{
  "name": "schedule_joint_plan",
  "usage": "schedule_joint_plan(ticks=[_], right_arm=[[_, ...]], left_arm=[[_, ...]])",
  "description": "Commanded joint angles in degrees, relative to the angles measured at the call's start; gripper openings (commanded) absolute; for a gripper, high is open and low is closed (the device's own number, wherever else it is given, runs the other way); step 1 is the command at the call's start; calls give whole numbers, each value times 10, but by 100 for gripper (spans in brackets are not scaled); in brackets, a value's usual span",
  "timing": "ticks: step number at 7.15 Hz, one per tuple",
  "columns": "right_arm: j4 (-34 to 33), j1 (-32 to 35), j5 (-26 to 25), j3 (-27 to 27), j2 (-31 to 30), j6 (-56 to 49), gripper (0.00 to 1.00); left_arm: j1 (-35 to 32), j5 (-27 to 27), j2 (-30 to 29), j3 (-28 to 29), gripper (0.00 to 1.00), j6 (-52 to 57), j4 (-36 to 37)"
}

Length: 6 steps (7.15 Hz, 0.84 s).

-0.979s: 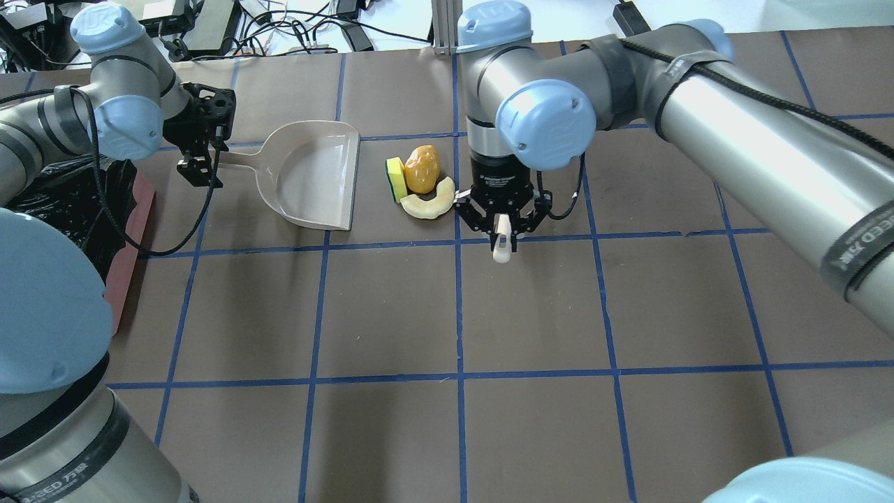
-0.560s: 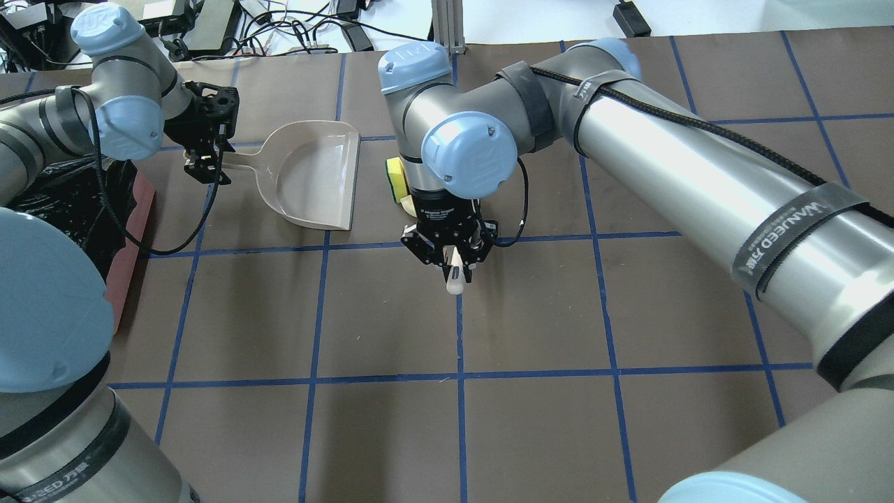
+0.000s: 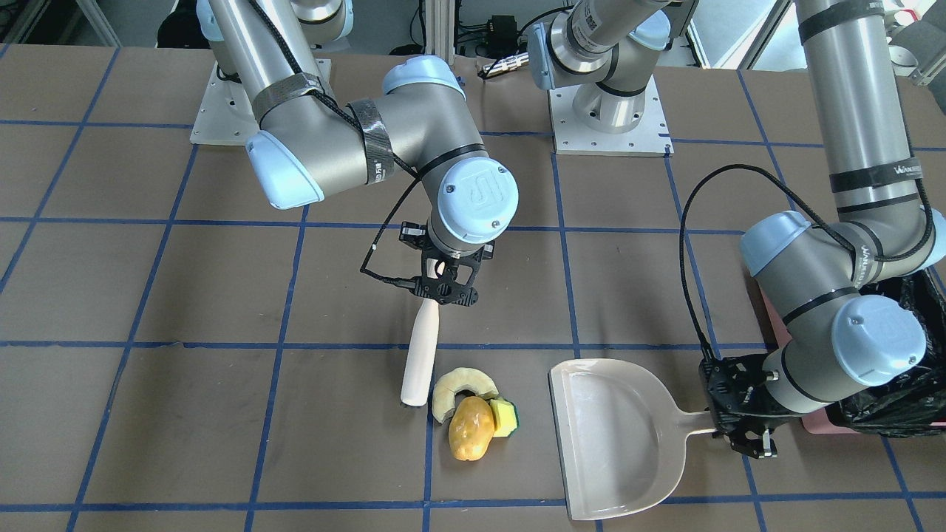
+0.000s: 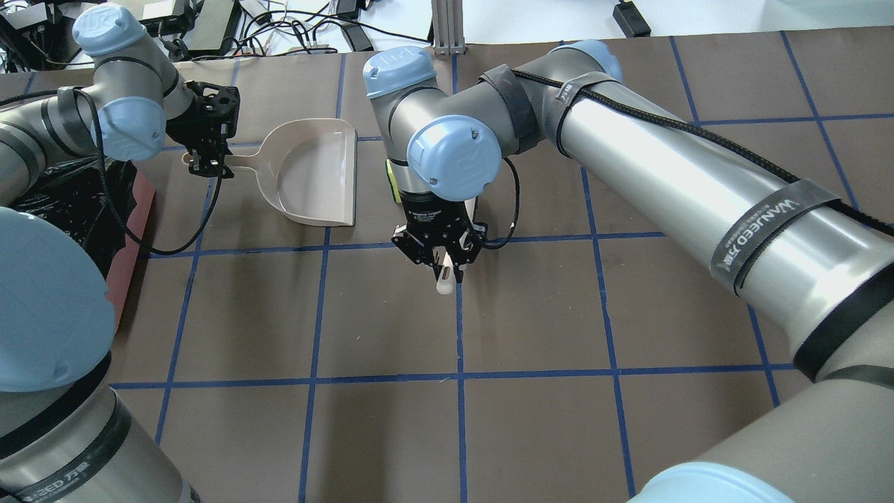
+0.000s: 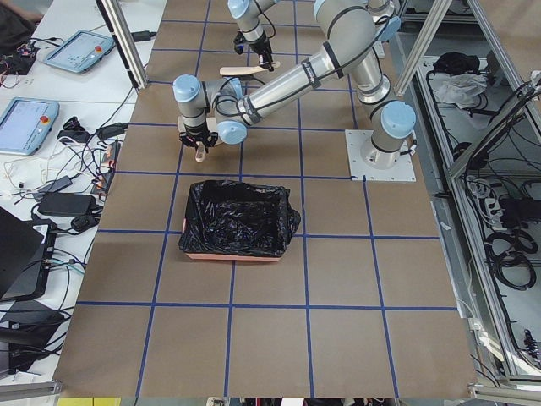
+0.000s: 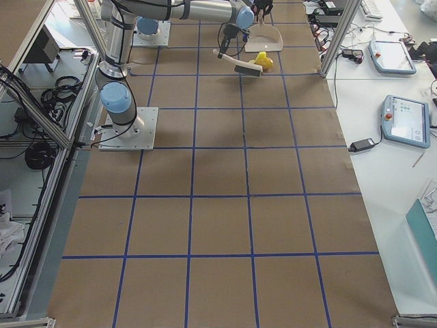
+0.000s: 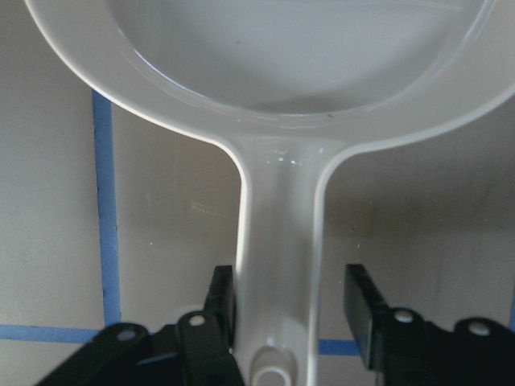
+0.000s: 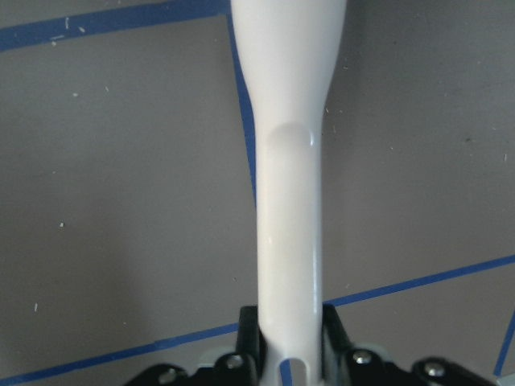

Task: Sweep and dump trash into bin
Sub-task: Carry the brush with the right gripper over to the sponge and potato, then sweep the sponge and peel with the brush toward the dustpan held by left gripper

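Observation:
My right gripper [image 4: 438, 262] is shut on the white handle of a brush [image 3: 421, 355], also seen in the right wrist view [image 8: 290, 201]. The brush's far end rests on the table just beside the trash: a cream crescent slice [image 3: 464, 386], a golden-brown potato [image 3: 471, 430] and a yellow sponge with a green edge [image 3: 506, 416]. The beige dustpan [image 3: 613, 436] lies a short way from them, its mouth facing them. My left gripper [image 3: 739, 427] is open and straddles the dustpan handle [image 7: 278, 257], with a gap on one side. The bin [image 5: 237, 222], pink with a black bag, stands beside my left arm.
My right arm hides most of the trash in the overhead view; only a sliver of the sponge [image 4: 392, 183] shows there. The bin's black bag [image 4: 63, 202] lies at that view's left edge. Cables and tablets lie beyond the table's far edge.
My right arm has swung left with the brush and now covers the trash from above. My left gripper has moved onto the dustpan handle, and the dustpan has shifted slightly.

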Motion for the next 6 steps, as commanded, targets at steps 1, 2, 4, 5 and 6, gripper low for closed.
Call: schedule_joint_plan(ticks=[1,2,4,5,6], right_arm=[[-48,0,3,0,9,34,0],[-54,0,3,0,15,38,0],[-48,0,10,3,17,37,0],[-48,0,17,2,19,36,0],[-48,2,18,1,19,36,0]], left_arm=[[-4,-1,1,-1,31,-10,2],[-5,-1,0,-1,29,-9,2],[-5,23,2,0,24,3,10],[-6,23,2,1,23,5,16],[-11,23,6,0,23,7,17]])
